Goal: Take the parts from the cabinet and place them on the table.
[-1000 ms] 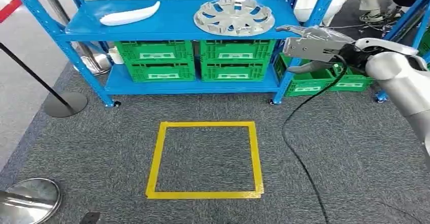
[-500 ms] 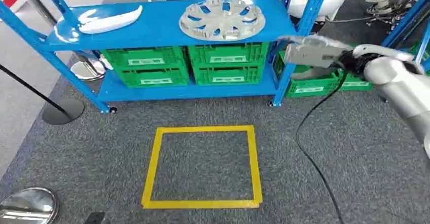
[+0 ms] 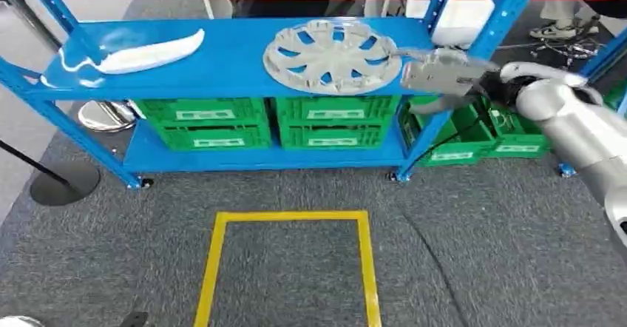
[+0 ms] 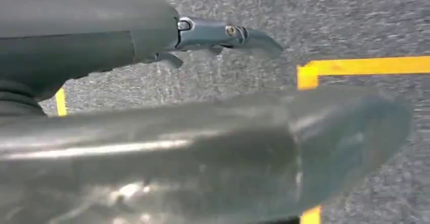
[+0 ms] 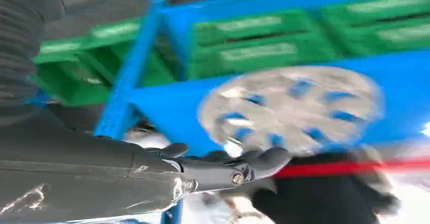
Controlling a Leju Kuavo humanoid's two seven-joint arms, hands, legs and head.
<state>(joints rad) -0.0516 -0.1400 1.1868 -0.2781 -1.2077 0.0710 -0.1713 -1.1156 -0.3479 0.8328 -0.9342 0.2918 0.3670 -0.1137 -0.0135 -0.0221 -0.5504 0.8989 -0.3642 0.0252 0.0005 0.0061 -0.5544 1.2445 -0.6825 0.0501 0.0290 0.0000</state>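
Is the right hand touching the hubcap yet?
Cannot tell. In the head view the right hand reaches the hubcap rim, but blur hides any gap; the right wrist view is blurred too.

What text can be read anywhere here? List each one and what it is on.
No text can be read in these pictures.
Green crates on the lower shelf: each has a pale label strip, too small and blurred to read.
Green crates beside the rack: pale labels, also unreadable.
Wheel cover and white curved part on the blue rack: no lettering visible.
Right wrist view: labels too blurred by motion.
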